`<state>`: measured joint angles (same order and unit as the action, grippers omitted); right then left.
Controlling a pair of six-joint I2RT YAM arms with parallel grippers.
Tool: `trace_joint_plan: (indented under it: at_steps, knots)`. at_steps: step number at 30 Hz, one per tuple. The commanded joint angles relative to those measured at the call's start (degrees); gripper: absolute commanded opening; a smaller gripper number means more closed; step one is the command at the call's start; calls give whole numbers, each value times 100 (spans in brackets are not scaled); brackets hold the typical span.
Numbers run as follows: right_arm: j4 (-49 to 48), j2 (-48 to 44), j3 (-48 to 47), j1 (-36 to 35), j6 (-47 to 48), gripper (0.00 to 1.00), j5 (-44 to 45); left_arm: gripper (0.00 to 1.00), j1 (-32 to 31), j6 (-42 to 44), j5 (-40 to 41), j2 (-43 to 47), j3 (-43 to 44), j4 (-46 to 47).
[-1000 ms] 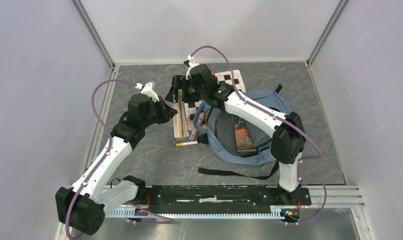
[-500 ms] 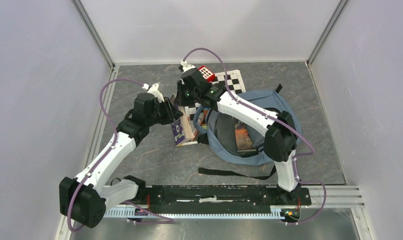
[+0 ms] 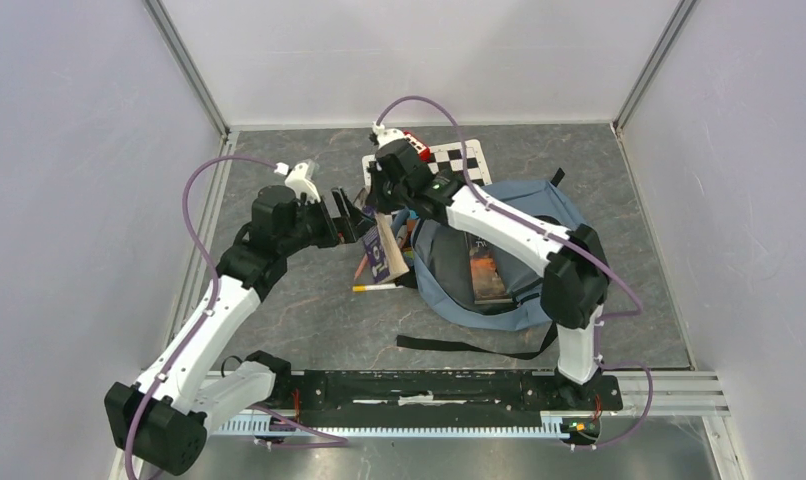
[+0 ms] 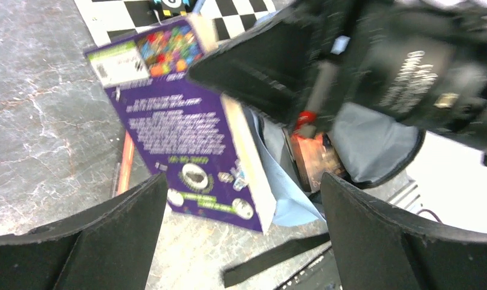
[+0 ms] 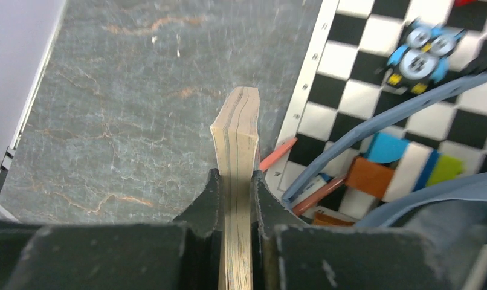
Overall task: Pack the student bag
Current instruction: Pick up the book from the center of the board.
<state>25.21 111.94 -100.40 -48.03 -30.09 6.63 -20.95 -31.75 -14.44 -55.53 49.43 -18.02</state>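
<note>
Two grippers met over a purple, glossy paperback book (image 3: 381,250) that hung tilted above the grey marbled tabletop (image 3: 279,300), just left of the student bag (image 3: 449,295). The right gripper (image 5: 235,181) was clamped on the book's upper part, its jaws pressed against both covers with the cream page edges showing between them. The left gripper (image 4: 244,181) stood wide apart beside the book's cover and touched nothing.

The large blue-grey fabric backpack lay flat right of centre, under the right forearm, with its mouth gaping toward the left. A dark-covered book (image 3: 484,265) already lay inside it. One black strap (image 3: 459,347) trailed across the table toward the arm bases. A black-and-white checkerboard sheet (image 3: 461,158) lay just behind the bag, and a small blue owl toy (image 5: 422,51) sat on that sheet. A yellow-and-white pencil (image 3: 374,287) lay on the table by the book's lower corner.

The bag looked soft and limp, so its mouth would probably sag shut or bunch under anything pushed against it. It seemed light enough to slide on the smooth top if the book caught on the fabric. The best hold appeared to be the near rim of the opening beside the zip, pinched and lifted by the free left gripper. The straps would only drag the whole bag along.
</note>
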Motion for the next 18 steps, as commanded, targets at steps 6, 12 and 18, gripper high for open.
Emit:
trace_joint_plan:
  at_steps: [6, 12, 18]
  knots:
    - [-1004, -2204, 416, 843, 982, 0, 153, 100, 204, -394, -568, -298, 1143, -211]
    - [-1970, -3331, 1378, 1936, 758, 0, -1816, 100, 232, -971, -1731, -668, 1381, 952]
    - [-3112, -3804, 1912, 2685, -237, 0, -3686, 100, 215, -1712, -2909, -1070, 1191, 2709]
